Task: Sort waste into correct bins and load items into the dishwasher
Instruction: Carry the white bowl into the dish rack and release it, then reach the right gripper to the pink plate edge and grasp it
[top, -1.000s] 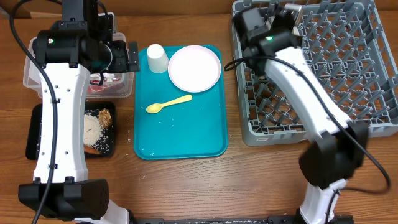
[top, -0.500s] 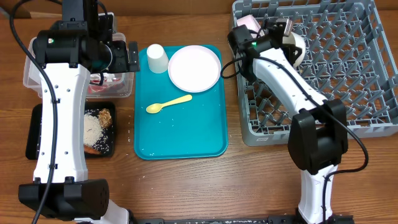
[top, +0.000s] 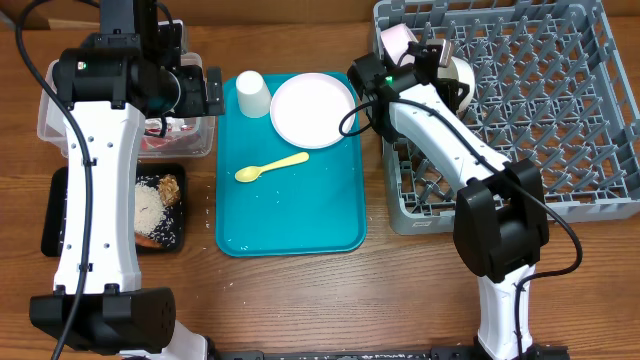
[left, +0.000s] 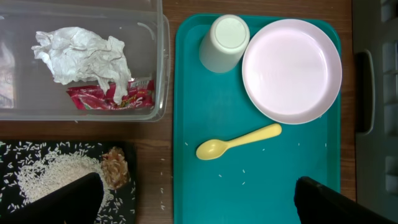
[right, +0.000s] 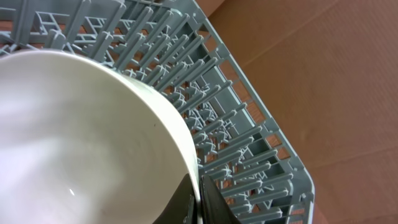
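Here, a white bowl (top: 463, 73) is at the far left corner of the grey dish rack (top: 600, 190), among the upright pegs. The right gripper (right: 198, 200) clamps the bowl's rim between its fingers; whether the bowl rests on the pegs cannot be told. A second, pinkish bowl (top: 397, 40) stands in the rack's very corner, just beside the first.

Just beside the rack's left wall lies the teal tray (top: 290, 215), carrying the white cup (top: 253, 95), the round plate (top: 312, 109) and the yellow spoon (top: 271, 167). Well apart from the rack, past that tray, the clear tub (left: 159, 74) holds crumpled paper (left: 81, 53) and a red wrapper (left: 106, 97), and the black tray (top: 55, 215) holds rice (left: 53, 177) and brown bits (left: 115, 171). The left gripper (left: 198, 183) hangs there with its jaws spread wide, grasping nothing.
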